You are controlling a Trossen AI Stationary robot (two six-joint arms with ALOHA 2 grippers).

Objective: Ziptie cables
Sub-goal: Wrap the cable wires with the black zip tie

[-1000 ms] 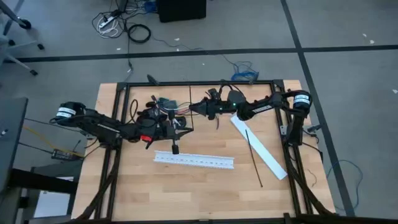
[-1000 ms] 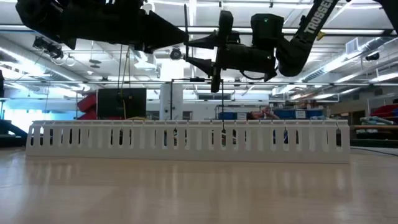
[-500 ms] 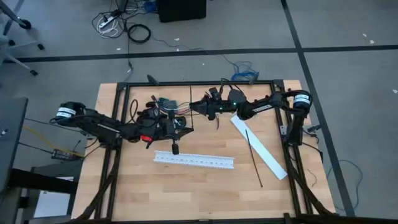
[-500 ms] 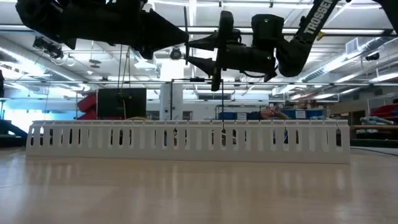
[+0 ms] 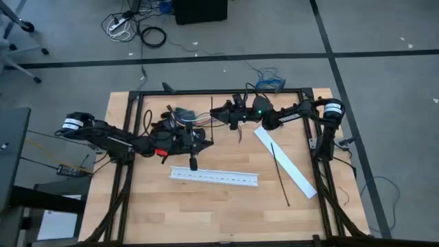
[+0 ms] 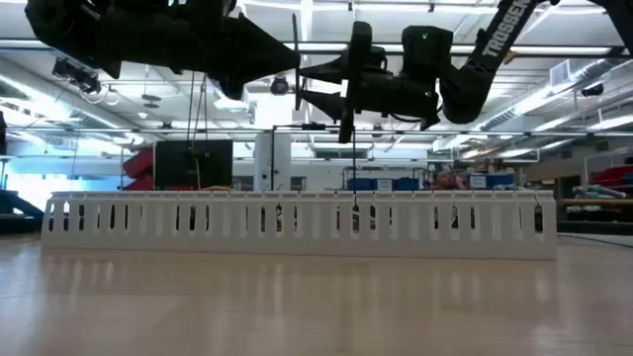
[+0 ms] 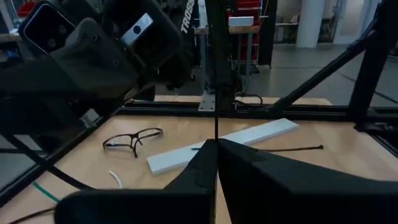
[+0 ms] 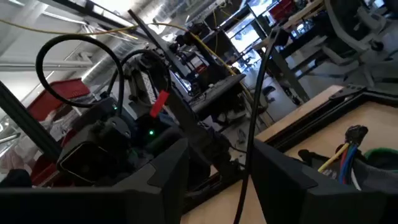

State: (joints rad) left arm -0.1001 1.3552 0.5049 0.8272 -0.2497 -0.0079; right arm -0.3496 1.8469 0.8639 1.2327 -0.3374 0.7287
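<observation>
From above, the left gripper [image 5: 203,139] and right gripper [image 5: 218,114] met near the cables [image 5: 185,118]. In the left wrist view, fingers pinched a ziptie [image 7: 216,93]. The right claw stood apart, and should close gently.

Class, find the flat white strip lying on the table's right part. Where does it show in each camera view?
High view: the flat white strip lies diagonally, right of centre.
Low view: not visible.
Left wrist view: mid-picture, on the wood.
Right wrist view: not in it.
Shared landmark: the ziptie lying across it.
</observation>
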